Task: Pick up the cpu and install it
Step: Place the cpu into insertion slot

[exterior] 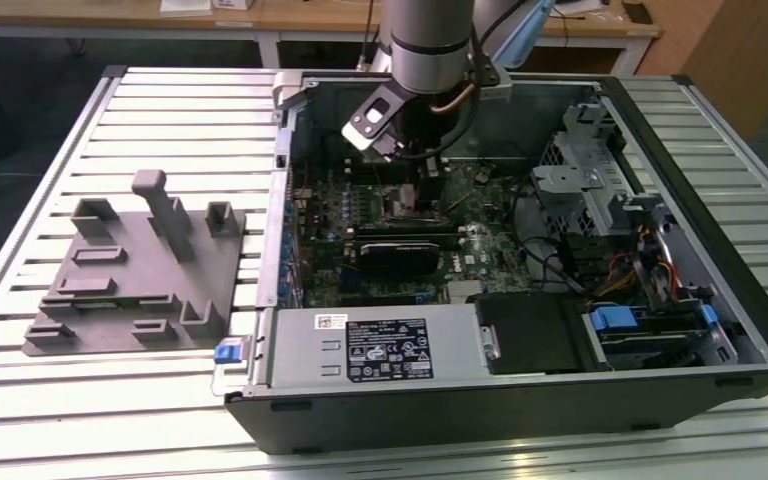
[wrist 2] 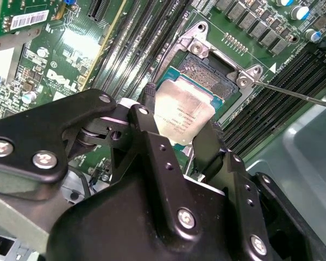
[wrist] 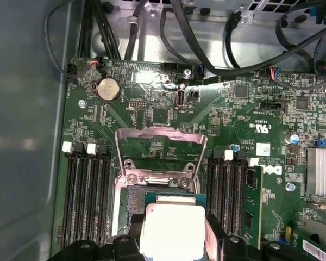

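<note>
The gripper [wrist 2: 176, 120] is clenched on the cpu [wrist 2: 186, 111]. In the second wrist view its black fingers [wrist 2: 207, 148] press against two opposite edges of the chip. The cpu's silvery top faces up.

The cpu hangs over the socket [wrist 2: 207, 68] on the motherboard [wrist: 152, 103], but it is not squared up with it. It covers the part nearer the gripper, and a dark strip of the socket's contact field shows beyond the chip's far edge. It may already be touching the socket on the near side; the fingers hide that edge, so I cannot tell.

In the first wrist view the load plate [wrist: 160, 144] stands swung open just beyond the socket. Memory slots [wrist: 87, 190] run along both sides.

In the exterior view the arm [exterior: 431, 40] reaches down into the open case [exterior: 704, 200], over the upper middle of the board. The case lies on its side on a slatted table [exterior: 37, 400]. A grey tray [exterior: 131, 270] sits on the table beside the case, on the exterior view's left, well apart from the gripper.
</note>
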